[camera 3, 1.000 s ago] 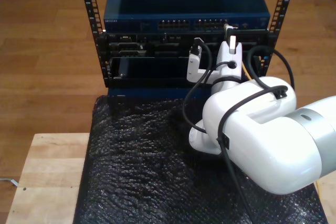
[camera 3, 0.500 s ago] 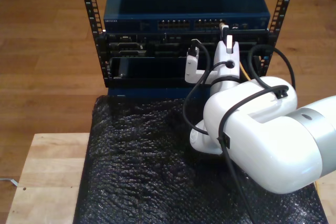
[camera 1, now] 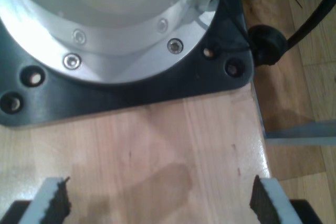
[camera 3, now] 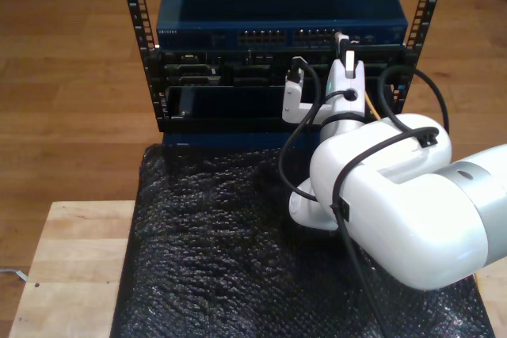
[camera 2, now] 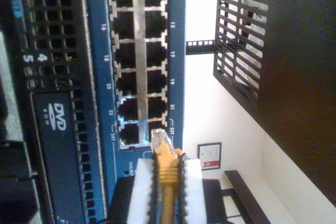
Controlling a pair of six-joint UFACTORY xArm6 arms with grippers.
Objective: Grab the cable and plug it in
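My second end effector (camera 2: 165,182) pinches the cable (camera 2: 166,192), its clear plug (camera 2: 159,139) just short of the blue switch (camera 2: 100,145) ports — slight misalignment could jam it against a port edge. My first end effector (camera 1: 157,203) hangs open over a wooden tabletop (camera 1: 157,140).

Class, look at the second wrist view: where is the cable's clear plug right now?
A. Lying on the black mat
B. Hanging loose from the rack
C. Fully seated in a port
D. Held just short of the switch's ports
D: my second gripper holds the cable with its clear plug just outside the blue switch.
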